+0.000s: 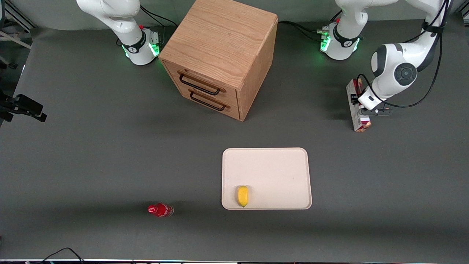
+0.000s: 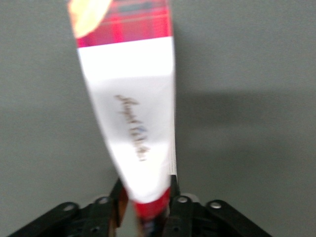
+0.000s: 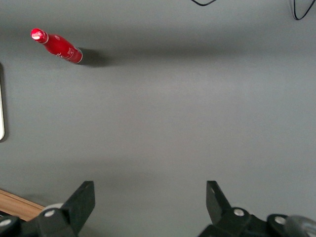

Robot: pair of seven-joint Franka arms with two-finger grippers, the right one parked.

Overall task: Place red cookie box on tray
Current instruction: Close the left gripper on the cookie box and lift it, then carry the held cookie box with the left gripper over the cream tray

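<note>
The long thin cardboard red cookie box (image 1: 357, 110) sits in the claw (image 2: 145, 207) toward the working arm's end of the grey surface (image 1: 91, 146), well apart from the flat cream-white rectangular tray (image 1: 278, 172). The tray carries a small yellow fruit (image 1: 242, 195) and lies nearer the front camera than the wooden drawer cabinet (image 1: 220, 55). A small red bottle (image 1: 160, 210) lies beside the tray.

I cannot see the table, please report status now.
Claw shut on red cookie box, toward working arm's end. Tray not reached yet. Yellow fruit lies on tray near its corner.
</note>
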